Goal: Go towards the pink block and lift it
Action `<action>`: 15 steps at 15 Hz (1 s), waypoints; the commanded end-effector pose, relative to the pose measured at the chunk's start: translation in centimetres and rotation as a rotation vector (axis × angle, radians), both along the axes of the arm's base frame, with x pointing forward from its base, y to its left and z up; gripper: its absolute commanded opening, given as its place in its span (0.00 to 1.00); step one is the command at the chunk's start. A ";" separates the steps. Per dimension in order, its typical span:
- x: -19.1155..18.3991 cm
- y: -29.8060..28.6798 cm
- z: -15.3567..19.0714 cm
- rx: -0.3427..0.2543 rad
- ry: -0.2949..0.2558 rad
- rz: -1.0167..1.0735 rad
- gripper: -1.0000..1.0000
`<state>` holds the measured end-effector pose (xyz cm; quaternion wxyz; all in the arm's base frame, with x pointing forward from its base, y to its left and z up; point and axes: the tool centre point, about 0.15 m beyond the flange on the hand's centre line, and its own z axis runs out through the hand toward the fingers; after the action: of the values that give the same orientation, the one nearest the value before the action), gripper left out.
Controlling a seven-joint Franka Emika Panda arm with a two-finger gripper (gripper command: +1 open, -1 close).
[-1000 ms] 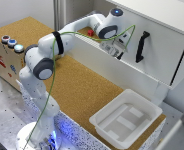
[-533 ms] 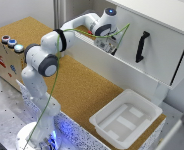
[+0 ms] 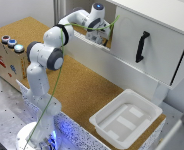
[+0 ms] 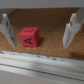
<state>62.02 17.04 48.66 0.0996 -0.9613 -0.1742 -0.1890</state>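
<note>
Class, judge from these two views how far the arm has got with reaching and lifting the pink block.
Under way: the approach. In the wrist view the gripper hangs over the pink block, fingers open, one on each side of it. In hand: lining up for the grasp; neither finger touches the block. Left: closing and lifting; the block sits on the cork surface. The block bears a letter A.

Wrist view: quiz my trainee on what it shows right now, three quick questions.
1. True or false: the end effector is shut on the pink block.
2. The block rests on: A) the cork surface B) a white tray C) a cabinet top.
3. Fill in: the block lies ___ the two fingers, touching neither.
Key: 1 false, it is open; 2 A; 3 between.
</note>
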 end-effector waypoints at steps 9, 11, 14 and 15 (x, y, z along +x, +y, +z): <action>7.1 6.3 -1.9 -0.108 0.086 0.011 0.00; 6.8 6.5 -1.7 -0.107 0.080 0.019 0.00; 6.3 6.5 -1.6 -0.114 0.077 0.021 0.00; 6.1 6.4 -1.5 -0.111 0.075 0.015 0.00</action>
<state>66.88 21.91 46.24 0.1002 -0.9595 -0.1901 -0.1822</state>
